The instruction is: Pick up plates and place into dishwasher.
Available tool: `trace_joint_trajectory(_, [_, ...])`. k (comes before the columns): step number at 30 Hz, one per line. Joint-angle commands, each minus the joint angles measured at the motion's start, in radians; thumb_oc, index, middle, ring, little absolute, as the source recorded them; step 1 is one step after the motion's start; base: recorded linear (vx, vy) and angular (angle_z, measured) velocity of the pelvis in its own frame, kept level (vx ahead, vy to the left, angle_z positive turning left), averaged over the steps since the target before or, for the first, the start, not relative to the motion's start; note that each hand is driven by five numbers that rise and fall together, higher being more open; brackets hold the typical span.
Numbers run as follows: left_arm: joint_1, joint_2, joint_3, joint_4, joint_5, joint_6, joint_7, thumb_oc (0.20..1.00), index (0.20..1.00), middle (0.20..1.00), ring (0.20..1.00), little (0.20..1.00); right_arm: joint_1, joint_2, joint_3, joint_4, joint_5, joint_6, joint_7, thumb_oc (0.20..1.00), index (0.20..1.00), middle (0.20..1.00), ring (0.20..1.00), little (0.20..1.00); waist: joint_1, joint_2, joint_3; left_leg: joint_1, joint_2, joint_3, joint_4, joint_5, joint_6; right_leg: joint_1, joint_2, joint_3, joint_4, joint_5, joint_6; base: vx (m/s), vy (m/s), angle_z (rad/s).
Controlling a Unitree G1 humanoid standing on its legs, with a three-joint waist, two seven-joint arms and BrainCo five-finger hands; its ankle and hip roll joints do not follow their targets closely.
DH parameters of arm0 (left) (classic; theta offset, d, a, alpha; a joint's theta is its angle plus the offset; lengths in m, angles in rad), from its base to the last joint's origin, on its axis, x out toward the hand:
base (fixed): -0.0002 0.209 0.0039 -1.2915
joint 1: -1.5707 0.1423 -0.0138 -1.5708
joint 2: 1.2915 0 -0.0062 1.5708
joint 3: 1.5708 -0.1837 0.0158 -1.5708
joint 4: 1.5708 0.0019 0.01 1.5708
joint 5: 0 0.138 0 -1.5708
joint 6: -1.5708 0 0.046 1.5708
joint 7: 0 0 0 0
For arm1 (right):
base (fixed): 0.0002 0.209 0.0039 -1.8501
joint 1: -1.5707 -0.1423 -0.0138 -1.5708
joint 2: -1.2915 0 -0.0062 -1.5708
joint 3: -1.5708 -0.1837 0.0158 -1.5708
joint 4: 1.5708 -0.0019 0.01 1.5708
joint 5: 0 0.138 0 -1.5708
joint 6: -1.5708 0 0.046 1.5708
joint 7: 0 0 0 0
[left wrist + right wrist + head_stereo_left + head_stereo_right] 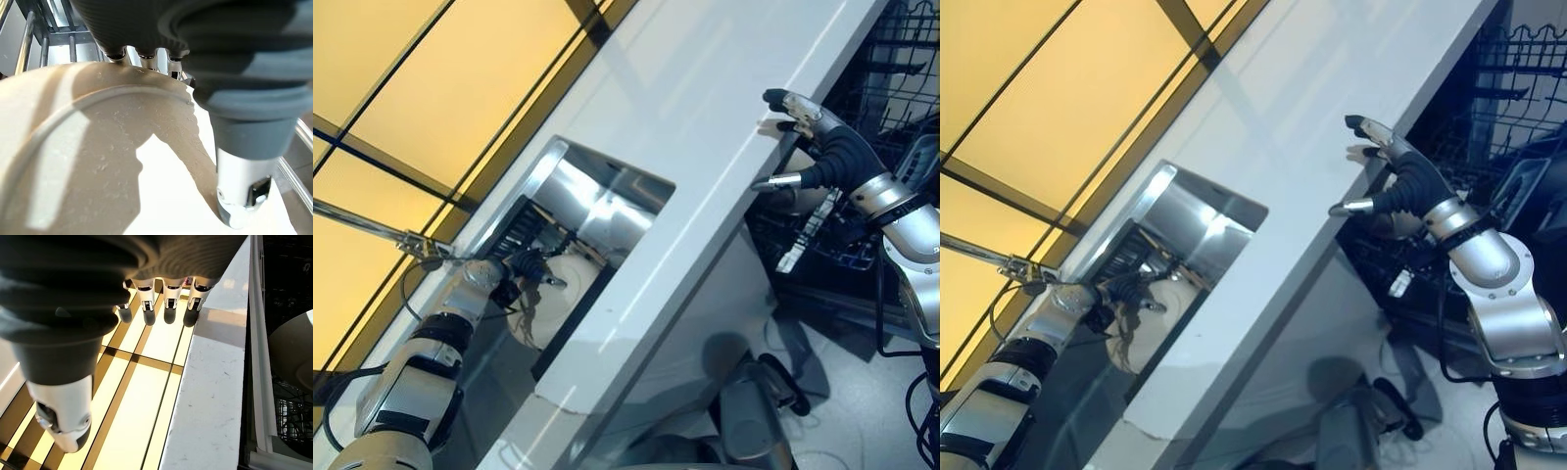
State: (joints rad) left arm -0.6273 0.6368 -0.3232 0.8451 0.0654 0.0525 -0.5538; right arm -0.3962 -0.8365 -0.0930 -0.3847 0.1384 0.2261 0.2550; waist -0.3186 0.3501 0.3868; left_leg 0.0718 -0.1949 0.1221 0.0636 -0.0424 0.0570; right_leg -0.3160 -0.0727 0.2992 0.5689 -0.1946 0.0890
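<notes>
A cream plate (98,161) stands tilted inside the steel sink (597,196), also seen as the plate (558,294) from my head. My left hand (514,274) is down in the sink and straddles the plate's rim, its fingers behind the rim and its thumb (244,196) on the front face. My right hand (832,147) hovers open over the counter's edge beside the open dishwasher (891,88), its fingers (168,308) straight and holding nothing.
The white counter (705,117) runs between the sink and the dishwasher. A pale plate (293,350) stands in the dishwasher's dark wire rack. A metal tap (362,225) reaches over the sink's far side. Yellow panels lie behind the counter.
</notes>
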Motion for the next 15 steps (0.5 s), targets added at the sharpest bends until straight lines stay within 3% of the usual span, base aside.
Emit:
trace_joint_trajectory(1, [0.126,-0.125,-0.055,0.083,0.067,0.002,-0.140,1.000,1.000,1.000,1.000,1.000,0.168,-0.066,-0.008,0.135,-0.053,0.109,0.009,1.000,1.000,1.000,1.000,1.000,-0.051,0.032,0.045,-0.123,-0.040,-0.055,0.129,-0.013,-0.044,0.023,-0.019,-0.019,-0.145,0.095,-0.045,0.01,-0.012,-0.05])
trace_joint_trajectory(5, [0.144,-0.116,-0.066,0.115,0.106,-0.029,-0.230,1.000,1.000,1.000,1.000,1.000,0.174,-0.068,-0.012,0.129,-0.050,0.112,0.014,1.000,1.000,1.000,1.000,1.000,-0.049,0.034,0.035,-0.111,-0.039,-0.064,0.122,-0.015,-0.045,0.037,-0.022,-0.028,-0.153,0.091,-0.047,0.00,0.000,0.00])
trace_joint_trajectory(7, [0.157,-0.114,-0.078,0.123,0.102,-0.053,-0.254,0.256,0.256,0.256,0.256,0.256,0.178,-0.066,-0.013,0.132,-0.052,0.107,0.017,1.000,1.000,1.000,1.000,1.000,-0.047,0.036,0.029,-0.104,-0.039,-0.069,0.119,-0.016,-0.045,0.047,-0.023,-0.032,-0.159,0.089,-0.049,0.00,0.000,0.00])
trace_joint_trajectory(8, [0.160,-0.115,-0.085,0.127,0.091,-0.066,-0.263,0.200,0.200,0.200,0.200,0.200,0.175,-0.067,-0.010,0.133,-0.051,0.108,0.017,1.000,1.000,1.000,1.000,1.000,-0.047,0.037,0.025,-0.099,-0.039,-0.073,0.117,-0.017,-0.045,0.053,-0.023,-0.035,-0.162,0.088,-0.049,0.00,0.000,0.00])
trace_joint_trajectory(15, [0.196,-0.127,-0.104,0.120,0.068,-0.092,-0.270,0.200,0.200,0.200,0.200,0.200,0.197,-0.064,-0.015,0.134,-0.053,0.098,0.028,1.000,1.000,1.000,1.000,1.000,-0.040,0.040,-0.001,-0.066,-0.038,-0.091,0.103,-0.021,-0.044,0.093,-0.027,-0.053,-0.180,0.080,-0.052,0.00,-0.005,0.02])
